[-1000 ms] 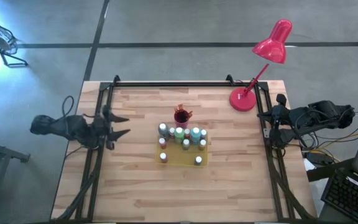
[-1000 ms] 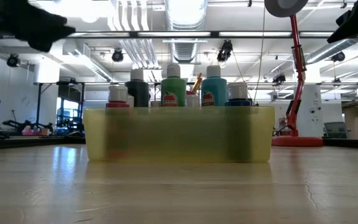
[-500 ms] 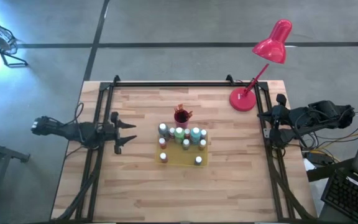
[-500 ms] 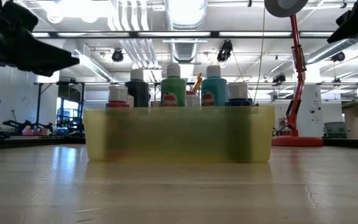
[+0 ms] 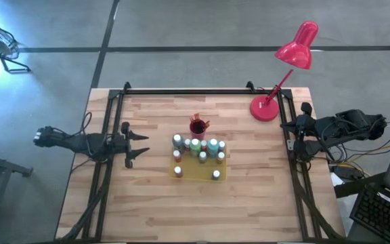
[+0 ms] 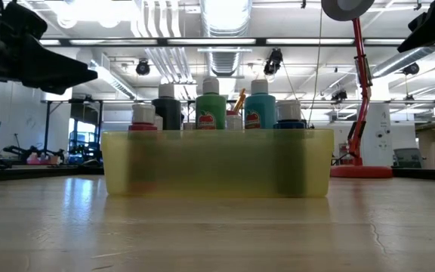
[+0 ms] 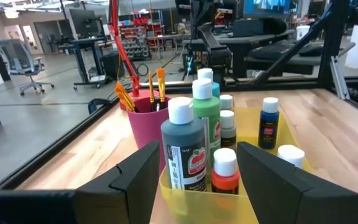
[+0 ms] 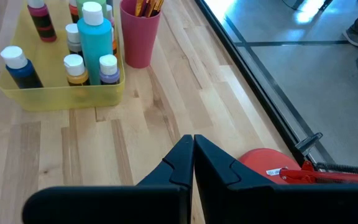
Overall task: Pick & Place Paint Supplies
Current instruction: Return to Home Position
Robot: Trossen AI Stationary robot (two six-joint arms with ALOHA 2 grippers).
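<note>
Bottles (image 5: 198, 152) stand in yellow tray (image 5: 196, 175), my left gripper (image 5: 139, 144) spread empty off its left side, seemingly closer than pinched-shut right gripper (image 8: 192, 144) beyond its right.

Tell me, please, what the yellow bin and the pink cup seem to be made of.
Yellow bin: probably translucent plastic; bottles show dimly through its wall. Pink cup: likely opaque, smooth plastic, evenly coloured with a thin rim; less certain.
</note>
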